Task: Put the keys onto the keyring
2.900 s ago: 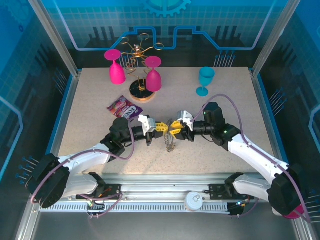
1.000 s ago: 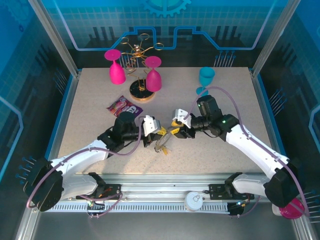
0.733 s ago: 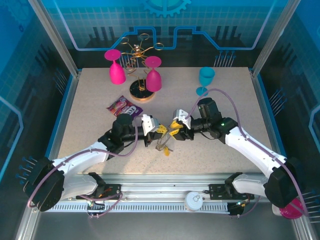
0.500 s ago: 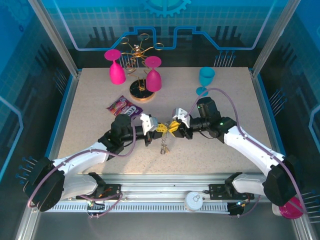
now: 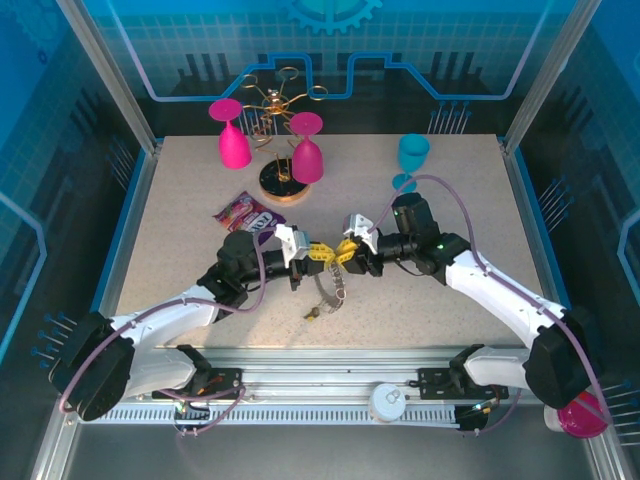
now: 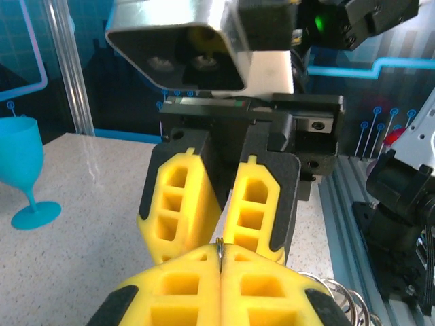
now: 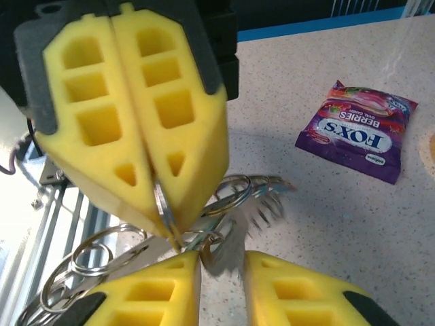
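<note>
Keyring: the keyring [image 5: 331, 284] hangs in mid-air at the centre of the overhead view, just below where the two grippers meet. Its top edge is pinched, and its wire loops [image 7: 88, 268] trail down toward the lower left.
Change: half a second ago the bundle hung almost straight down. Now its free end has swung out to the lower left, and motion smears some of the rings in the right wrist view.
Key: a small yellowish piece, likely a key [image 5: 312, 316], dangles at the lowest end. It is too small to tell how it is attached or whether other keys hang with it.
Left gripper: the left gripper [image 5: 314, 254] is clenched on the keyring's thin metal edge, which shows as a sliver between its own yellow pads [image 6: 183, 299].
Right gripper: the right gripper [image 5: 345, 252] is nose to nose with the left one. Its fingers [image 7: 143, 295] are slightly parted, with a blurred bit of ring across the gap and no visible clamp on it.
Arms: a second ago the tips sat about as high with the ring in mid-air below them. They are now still at about that height.
Meaning: the ring is probably steadied by one side only, so any threading should wait for the swing to die.
Surroundings: a purple snack packet [image 7: 357, 132] lies well apart at the upper right of the right wrist view, and a teal glass [image 6: 20, 170] stands at the left edge of the left wrist view.
</note>
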{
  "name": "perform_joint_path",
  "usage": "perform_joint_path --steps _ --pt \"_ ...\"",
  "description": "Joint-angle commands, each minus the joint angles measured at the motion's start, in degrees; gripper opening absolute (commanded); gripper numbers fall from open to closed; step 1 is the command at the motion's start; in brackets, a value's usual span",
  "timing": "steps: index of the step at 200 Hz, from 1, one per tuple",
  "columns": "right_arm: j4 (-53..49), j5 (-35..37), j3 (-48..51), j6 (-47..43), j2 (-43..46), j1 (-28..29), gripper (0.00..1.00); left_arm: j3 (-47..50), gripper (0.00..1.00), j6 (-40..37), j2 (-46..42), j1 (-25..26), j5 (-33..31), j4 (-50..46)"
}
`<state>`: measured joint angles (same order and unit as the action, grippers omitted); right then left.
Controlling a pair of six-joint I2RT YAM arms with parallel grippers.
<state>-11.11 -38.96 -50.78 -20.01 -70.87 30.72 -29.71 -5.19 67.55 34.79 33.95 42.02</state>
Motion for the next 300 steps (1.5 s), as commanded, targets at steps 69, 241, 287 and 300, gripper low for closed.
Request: perform_joint_path --steps 69,241,287,300 --pt "5.9 -0.4 4.3 -2.3 6.8 -0.4 0.33 1.2 0.0 1.3 1.6 -0.8 2.2 6.4" --pt "20.6 5.7 10.2 9.0 1.2 2.9 0.42 1.8 0.0 3.9 2.2 -0.9 -1.2 13.0" --pt "26.1 8.0 11.5 11.3 1.2 3.7 0.42 2.2 0.0 5.2 2.8 -0.8 -4.1 14.5" --pt "26.3 9.3 11.8 11.4 1.3 4.0 0.43 2.3 0.0 5.4 2.9 -0.8 -5.1 15.0"
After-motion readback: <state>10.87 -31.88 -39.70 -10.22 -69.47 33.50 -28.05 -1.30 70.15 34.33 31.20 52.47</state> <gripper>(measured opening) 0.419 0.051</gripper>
